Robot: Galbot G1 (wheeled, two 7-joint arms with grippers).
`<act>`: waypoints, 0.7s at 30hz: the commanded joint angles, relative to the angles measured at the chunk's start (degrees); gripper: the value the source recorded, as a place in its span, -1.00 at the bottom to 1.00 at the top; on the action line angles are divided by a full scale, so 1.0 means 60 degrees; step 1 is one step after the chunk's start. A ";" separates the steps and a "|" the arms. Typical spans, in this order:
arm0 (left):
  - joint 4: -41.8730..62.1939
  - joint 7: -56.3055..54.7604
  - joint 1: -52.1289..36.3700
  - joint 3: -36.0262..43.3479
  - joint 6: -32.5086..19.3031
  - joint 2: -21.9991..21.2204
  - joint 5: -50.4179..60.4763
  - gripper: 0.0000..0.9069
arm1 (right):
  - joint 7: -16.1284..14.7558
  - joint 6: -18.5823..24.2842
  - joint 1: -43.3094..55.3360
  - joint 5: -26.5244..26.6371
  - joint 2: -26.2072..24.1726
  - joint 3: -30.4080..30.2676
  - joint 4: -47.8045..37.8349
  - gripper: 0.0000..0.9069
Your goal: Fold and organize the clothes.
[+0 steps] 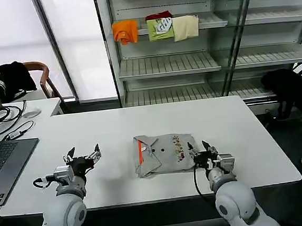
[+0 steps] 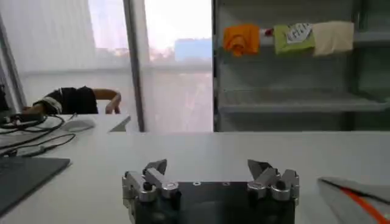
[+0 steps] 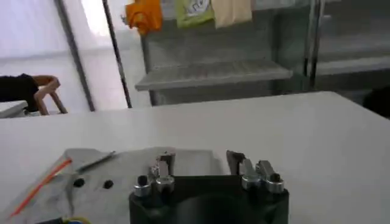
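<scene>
A light grey shirt (image 1: 164, 154) lies folded on the white table (image 1: 115, 129), with an orange neck strip on its left side and a small multicoloured print on its right. My right gripper (image 1: 199, 150) is open at the shirt's right edge, its fingers low over the cloth. The right wrist view has that gripper (image 3: 198, 159) with the folded shirt (image 3: 109, 173) under and beside its jaws, nothing between them. My left gripper (image 1: 84, 152) stands open over bare table to the left of the shirt. From the left wrist, the gripper (image 2: 209, 165) holds nothing and the shirt's corner (image 2: 356, 198) lies off to one side.
A laptop (image 1: 2, 163), cables and a mouse (image 1: 31, 113) sit on the left desk. Behind it a chair holds a black garment (image 1: 10, 77). Metal shelves (image 1: 168, 64) at the back carry orange, green and cream folded garments. A dark garment (image 1: 286, 86) hangs at the right.
</scene>
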 commanded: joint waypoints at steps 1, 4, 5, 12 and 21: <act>-0.0001 0.0014 0.0061 0.0083 -0.0005 -0.0098 0.0041 1.00 | 0.0132 -0.0030 -0.0424 -0.1521 -0.0316 -0.1119 0.1049 1.00; 0.0005 0.0021 0.0104 0.0108 -0.0005 -0.0121 0.0036 1.00 | 0.0147 -0.0027 -0.0509 -0.1514 -0.0455 -0.1352 0.0934 1.00; 0.0014 0.0023 0.0113 0.0118 -0.0006 -0.0125 0.0035 1.00 | 0.0152 -0.0024 -0.0591 -0.1483 -0.0490 -0.1428 0.0926 1.00; 0.0075 0.0028 0.0108 0.0223 -0.0006 -0.0147 0.0074 1.00 | 0.0281 -0.0012 -0.0780 -0.0608 -0.0262 -0.1549 0.0562 1.00; 0.0083 0.0039 0.0171 0.0261 -0.0005 -0.0134 0.0106 1.00 | 0.0652 -0.0029 -0.0736 0.0494 -0.0253 -0.1294 0.0454 1.00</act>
